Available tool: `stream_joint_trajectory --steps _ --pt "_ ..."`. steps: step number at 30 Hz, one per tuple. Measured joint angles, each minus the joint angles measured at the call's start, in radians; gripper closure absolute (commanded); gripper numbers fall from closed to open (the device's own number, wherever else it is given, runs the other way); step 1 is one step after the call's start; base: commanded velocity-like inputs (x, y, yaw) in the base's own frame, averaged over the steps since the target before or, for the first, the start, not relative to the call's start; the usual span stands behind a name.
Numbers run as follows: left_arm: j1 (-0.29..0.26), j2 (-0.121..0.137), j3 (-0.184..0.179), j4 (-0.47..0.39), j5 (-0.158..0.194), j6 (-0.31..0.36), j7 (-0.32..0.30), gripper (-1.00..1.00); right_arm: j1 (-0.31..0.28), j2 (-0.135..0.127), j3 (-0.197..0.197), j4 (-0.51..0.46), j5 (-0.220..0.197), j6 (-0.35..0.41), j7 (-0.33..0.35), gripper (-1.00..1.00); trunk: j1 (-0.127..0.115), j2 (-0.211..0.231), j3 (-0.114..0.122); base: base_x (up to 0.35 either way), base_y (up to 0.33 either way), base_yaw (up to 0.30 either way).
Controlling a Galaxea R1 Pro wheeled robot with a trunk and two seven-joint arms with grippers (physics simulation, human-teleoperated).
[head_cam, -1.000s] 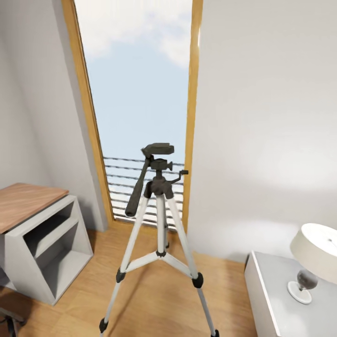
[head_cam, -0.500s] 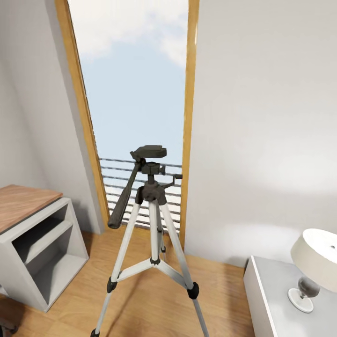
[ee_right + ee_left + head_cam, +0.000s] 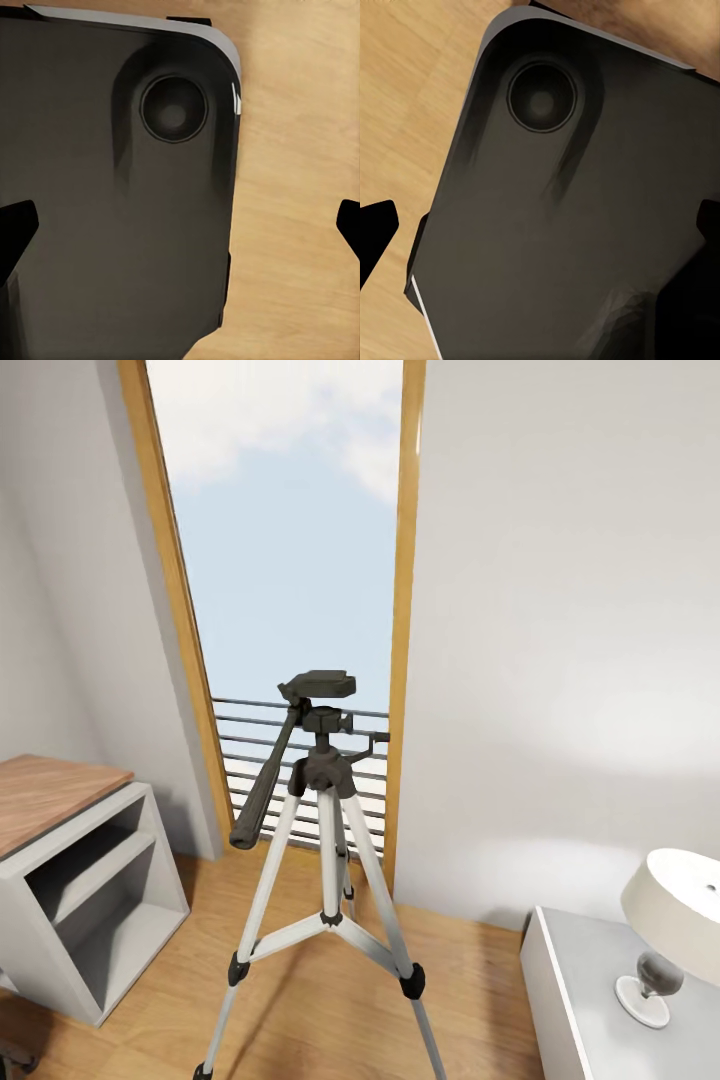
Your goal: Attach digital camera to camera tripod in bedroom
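The tripod [image 3: 322, 830] stands near the window [image 3: 290, 560], its head bare. Both grippers [image 3: 540, 225] [image 3: 180, 217] are spread, holding nothing. Rolling closer could bump a leg and tip it.

wood floor [image 3: 300, 1000], camera tripod [image 3: 325, 840] standing

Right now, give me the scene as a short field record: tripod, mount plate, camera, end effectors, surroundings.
tripod: camera tripod upright on the wood floor, in front of the tall window
mount plate: pan head bare, nothing attached
handle: long black handle slanting down toward the desk side
camera: not located
left end effector: fingertips spread, nothing between them, over a dark panel
right end effector: fingertips spread, nothing held
surroundings: wood-topped desk; table lamp on a white cabinet
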Motion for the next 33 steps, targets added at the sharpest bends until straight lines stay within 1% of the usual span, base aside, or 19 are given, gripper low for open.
stream_joint_trajectory --steps 19,33 --pt "0.0 0.002 0.006 0.001 0.007 0.0 0.001 -1.0 0.0 0.0 0.0 0.0 0.0 0.0 -0.002 -1.0 0.0 0.0 0.0 0.0 0.0 0.0" --pt "0.0 0.002 0.006 0.001 0.007 0.0 0.001 -1.0 0.0 0.0 0.001 0.0 0.0 0.0 -0.003 -1.0 -0.054 0.098 0.044 0.0 0.0 0.0"
